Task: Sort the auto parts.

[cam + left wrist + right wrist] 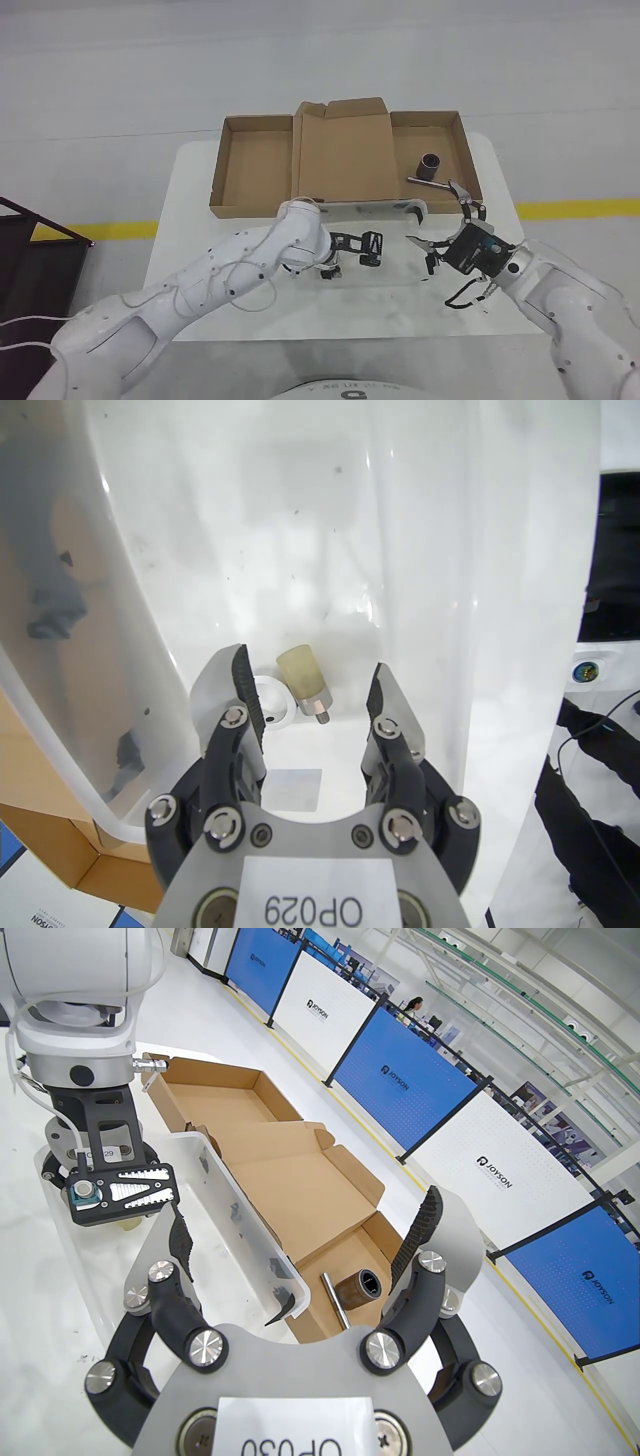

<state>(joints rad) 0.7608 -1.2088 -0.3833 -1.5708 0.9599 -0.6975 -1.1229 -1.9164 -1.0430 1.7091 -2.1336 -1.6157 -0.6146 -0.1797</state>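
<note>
— Auto parts: where, and why so?
— A cream rubbery stud (301, 682) with a threaded metal tip and a white ring (286, 710) lie in the clear plastic bin (125, 610), between the left end effector's (310, 670) parted, ribbed pads (246, 687), seemingly aligned for a pick. A dark cylindrical sleeve (361, 1285) and slim steel rod (335, 1300) lie sorted in the cardboard box (255, 160), at 2 o'clock on the counter (195, 200).
— And the right end effector (302, 1205)?
— Parted, empty, at 3 o'clock.

The tray (220, 1168) is seen to be translucent, glossy plastic, and the box (300, 1178) matt brown cardboard. The rod (334, 1298) is shown as bright, smooth metal, the sleeve (357, 1288) as dull, dark metal. The plug (298, 675) looks waxy, yellowish and metal-tipped, the ring (272, 702) smooth and white.
</note>
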